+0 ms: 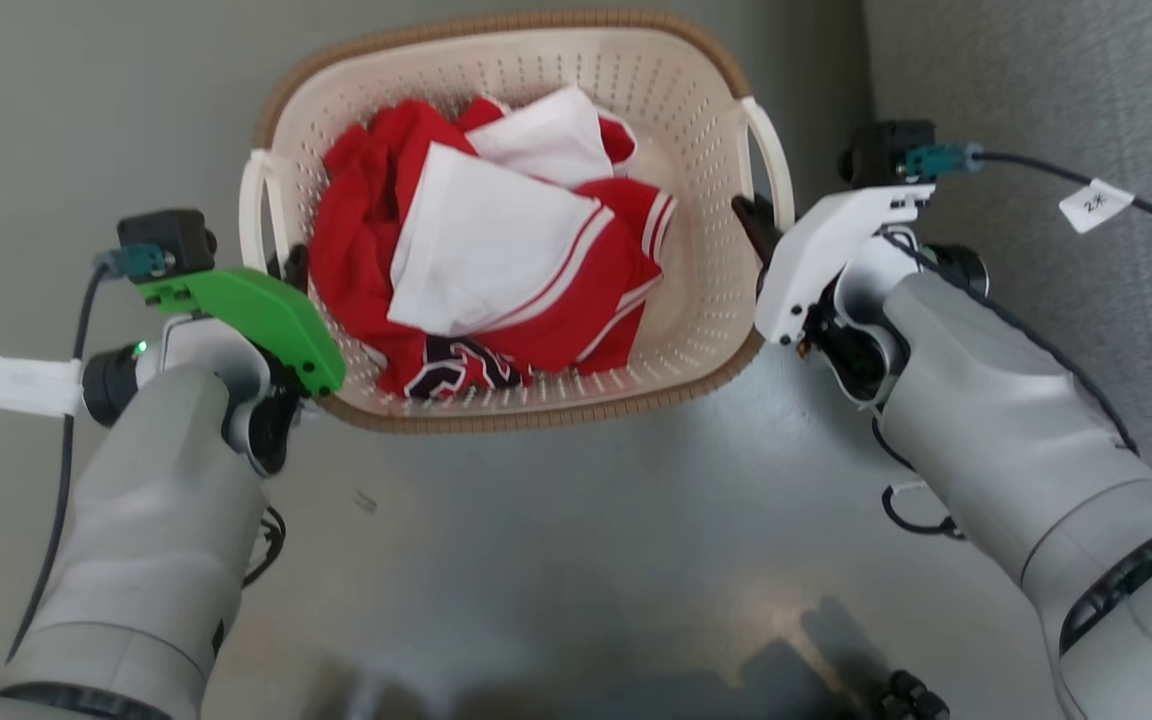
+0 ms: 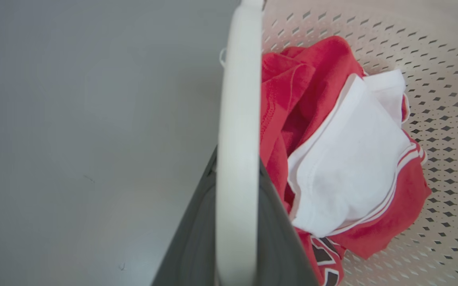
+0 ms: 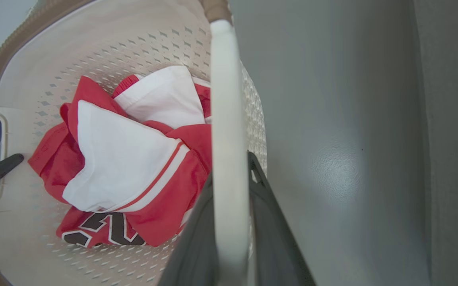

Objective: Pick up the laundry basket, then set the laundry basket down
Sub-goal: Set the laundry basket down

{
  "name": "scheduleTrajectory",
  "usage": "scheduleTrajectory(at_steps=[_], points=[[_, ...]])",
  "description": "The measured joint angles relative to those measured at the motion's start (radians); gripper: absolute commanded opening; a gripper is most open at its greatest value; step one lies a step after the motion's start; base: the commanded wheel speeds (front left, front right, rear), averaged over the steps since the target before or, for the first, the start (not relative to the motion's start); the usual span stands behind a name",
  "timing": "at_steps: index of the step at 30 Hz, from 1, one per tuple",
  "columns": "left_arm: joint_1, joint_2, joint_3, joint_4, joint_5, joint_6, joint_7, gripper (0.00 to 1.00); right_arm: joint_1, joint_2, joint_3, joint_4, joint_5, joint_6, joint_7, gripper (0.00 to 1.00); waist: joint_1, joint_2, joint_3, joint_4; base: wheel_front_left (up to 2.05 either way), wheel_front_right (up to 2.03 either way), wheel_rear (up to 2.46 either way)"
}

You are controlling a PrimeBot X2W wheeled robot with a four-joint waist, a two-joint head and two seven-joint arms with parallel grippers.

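The laundry basket (image 1: 701,300), cream-white and perforated with a brown woven rim, sits between my two arms in the head view. Red and white clothes (image 1: 496,260) lie inside it. My left gripper (image 1: 291,272) is shut on the basket's left white handle (image 1: 254,215). In the left wrist view that handle (image 2: 237,151) runs between my dark fingers (image 2: 189,246). My right gripper (image 1: 751,228) is shut on the right handle (image 1: 774,160). In the right wrist view this handle (image 3: 225,151) passes between the fingers (image 3: 270,238). I cannot tell whether the basket touches the floor.
Smooth grey floor (image 1: 556,560) lies under and in front of the basket. A textured grey surface (image 1: 1036,80) runs along the right side. A black cable with a white tag (image 1: 1094,203) leads off the right wrist.
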Motion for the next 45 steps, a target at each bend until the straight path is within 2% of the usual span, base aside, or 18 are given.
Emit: scheduleTrajectory(at_steps=[12,27,45], points=[[-0.079,0.005,0.004,-0.006,0.026,0.002,-0.055,0.00,-0.072,-0.004,-0.002,0.000,-0.001,0.001,-0.034,0.00,-0.0001,0.0000,0.140,0.002,0.00,0.00,0.00],[-0.137,0.003,0.005,0.009,0.033,0.003,-0.108,0.00,-0.136,-0.009,0.012,0.000,-0.001,0.002,-0.055,0.00,-0.0001,0.0000,0.260,0.016,0.00,0.00,0.00],[-0.186,-0.002,0.006,0.021,0.042,0.003,-0.147,0.00,-0.189,-0.013,0.031,0.015,0.001,0.003,-0.084,0.00,-0.0001,0.0000,0.325,0.033,0.00,0.00,0.00]])
